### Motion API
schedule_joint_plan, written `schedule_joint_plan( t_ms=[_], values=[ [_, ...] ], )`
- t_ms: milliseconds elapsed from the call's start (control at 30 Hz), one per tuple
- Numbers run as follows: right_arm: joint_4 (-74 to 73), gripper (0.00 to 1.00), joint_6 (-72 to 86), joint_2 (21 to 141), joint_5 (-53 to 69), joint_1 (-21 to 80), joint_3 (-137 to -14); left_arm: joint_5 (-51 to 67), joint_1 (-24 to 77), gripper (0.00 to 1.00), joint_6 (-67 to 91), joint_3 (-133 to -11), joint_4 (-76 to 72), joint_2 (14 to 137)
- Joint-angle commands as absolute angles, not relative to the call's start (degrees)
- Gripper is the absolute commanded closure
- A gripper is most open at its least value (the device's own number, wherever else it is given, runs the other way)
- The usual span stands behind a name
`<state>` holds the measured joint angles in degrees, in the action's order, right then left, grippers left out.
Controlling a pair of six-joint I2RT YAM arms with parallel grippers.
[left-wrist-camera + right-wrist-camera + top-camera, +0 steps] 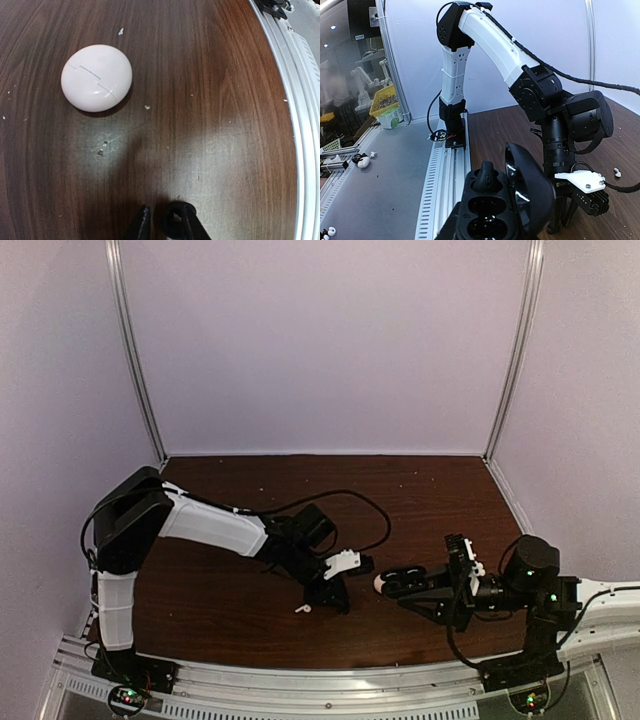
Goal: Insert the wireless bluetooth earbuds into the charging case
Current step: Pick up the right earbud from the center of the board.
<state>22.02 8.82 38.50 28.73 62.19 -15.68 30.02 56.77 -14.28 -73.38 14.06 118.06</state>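
Scuffed wood table (225, 150), lilac walls (320, 340), black case (485, 215)

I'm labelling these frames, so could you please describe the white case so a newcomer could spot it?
On the dark wooden table, look just ahead of the left tool. The white case lies there, a smooth closed pebble with a thin seam. Its neighbour, the black case, is open and held by the right tool.

Far tabletop (400, 485) stood open, left arm (215, 525) barred near-left, white case (96, 77) lay before left gripper (161, 225), black case (408, 582) hung close alongside
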Motion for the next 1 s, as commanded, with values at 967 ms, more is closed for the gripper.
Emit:
schedule_joint_plan(
  t_ms=[967],
  values=[
    [22.06,1.0,8.68,38.43,28.02,62.01,-16.0,31.69,57.74,0.83,-12.91,-68.92,16.75,115.51]
  ],
)
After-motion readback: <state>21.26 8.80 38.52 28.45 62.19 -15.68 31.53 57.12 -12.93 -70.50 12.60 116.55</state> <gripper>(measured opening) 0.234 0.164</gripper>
